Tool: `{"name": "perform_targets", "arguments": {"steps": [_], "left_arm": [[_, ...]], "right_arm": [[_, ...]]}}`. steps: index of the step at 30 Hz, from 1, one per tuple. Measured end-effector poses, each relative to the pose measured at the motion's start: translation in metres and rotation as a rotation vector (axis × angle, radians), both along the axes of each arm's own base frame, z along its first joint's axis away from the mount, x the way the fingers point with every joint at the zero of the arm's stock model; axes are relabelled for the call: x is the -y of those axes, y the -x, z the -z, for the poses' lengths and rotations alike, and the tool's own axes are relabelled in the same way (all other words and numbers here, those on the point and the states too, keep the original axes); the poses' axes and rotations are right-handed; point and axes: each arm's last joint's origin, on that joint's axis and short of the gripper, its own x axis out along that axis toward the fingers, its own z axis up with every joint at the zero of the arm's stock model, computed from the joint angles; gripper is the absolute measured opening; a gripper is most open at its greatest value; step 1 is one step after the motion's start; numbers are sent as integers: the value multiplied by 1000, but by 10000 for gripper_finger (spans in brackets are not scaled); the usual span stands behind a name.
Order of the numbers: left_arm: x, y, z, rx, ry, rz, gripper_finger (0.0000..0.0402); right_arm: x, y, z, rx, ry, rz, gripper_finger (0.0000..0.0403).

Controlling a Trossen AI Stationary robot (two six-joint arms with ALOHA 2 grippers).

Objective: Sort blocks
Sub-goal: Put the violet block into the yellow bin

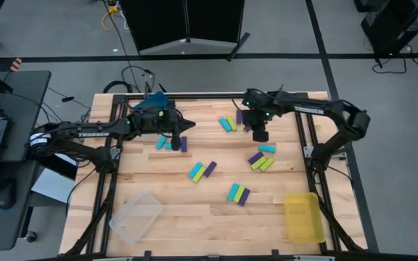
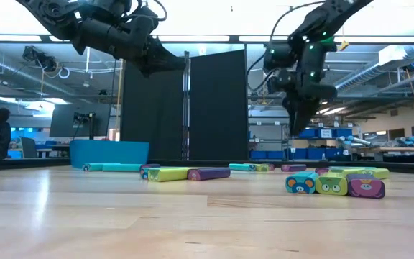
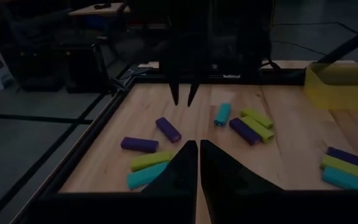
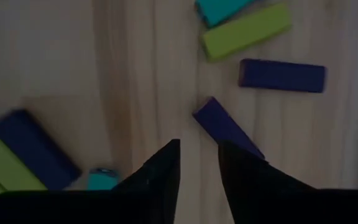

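Cyan, lime green and purple blocks lie flat in loose groups on the wooden table: one group at the far middle, a cyan block, a purple and green group, a group of three, a group, and blocks below my left gripper. My left gripper hangs shut and empty above the table, pointing toward the table's right. My right gripper points down, open and empty, above a purple block without touching it; it also shows in the low view, well above the table.
A blue bin stands at the far left under my left arm. A clear bin lies at the near left and a yellow bin at the near right. Bare wood lies along the table's near middle.
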Motion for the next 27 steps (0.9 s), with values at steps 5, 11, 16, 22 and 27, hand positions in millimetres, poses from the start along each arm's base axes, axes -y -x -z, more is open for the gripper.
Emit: {"name": "perform_targets", "arguments": {"steps": [5,11,16,22,27], "left_arm": [[0,0,0,-2,5,9,25],[0,0,0,-2,5,9,25],[0,0,1,-6,8,14,25],[0,0,1,-9,9,14,25],[1,0,2,-22,14,15,25]], "right_arm": [[3,-6,19,-102,38,-53,147],[7,-13,36,-177,89,-99,184],[10,-18,45,-201,131,-112,215],[11,-19,44,-196,148,-155,239],[14,-20,54,-227,134,-182,239]]}}
